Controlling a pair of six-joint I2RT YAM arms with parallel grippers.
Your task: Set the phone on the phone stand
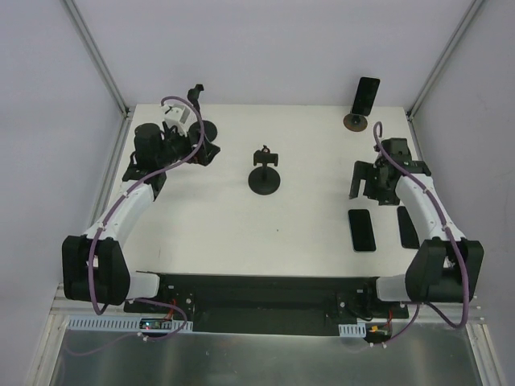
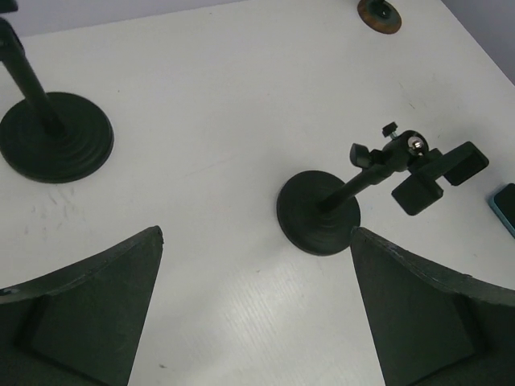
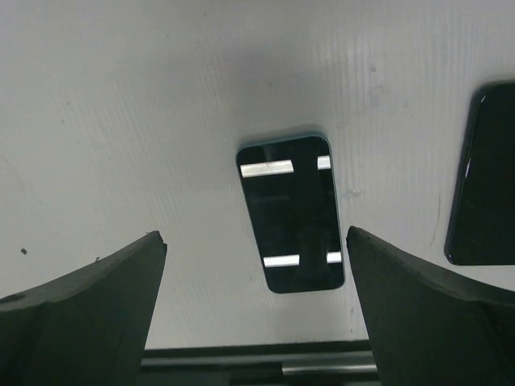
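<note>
A dark phone (image 3: 291, 213) lies flat, screen up, on the white table (image 1: 306, 217); from above the phone (image 1: 361, 230) is at the near right. My right gripper (image 3: 253, 237) hovers over it, open, with nothing between the jaws; in the top view that gripper (image 1: 366, 189) is just behind the phone. An empty black phone stand (image 1: 265, 173) with a round base and a clamp head stands mid-table. In the left wrist view this stand (image 2: 322, 213) is ahead and right of my open left gripper (image 2: 256, 241), which holds nothing. From above, the left gripper (image 1: 197, 151) is at the back left.
A second dark phone (image 1: 408, 227) lies right of the first. Another black stand (image 1: 197, 121) rises at the back left, close to my left gripper. At the back right, a stand with a brown base (image 1: 356, 121) carries a phone (image 1: 367, 95). Grey walls enclose the table.
</note>
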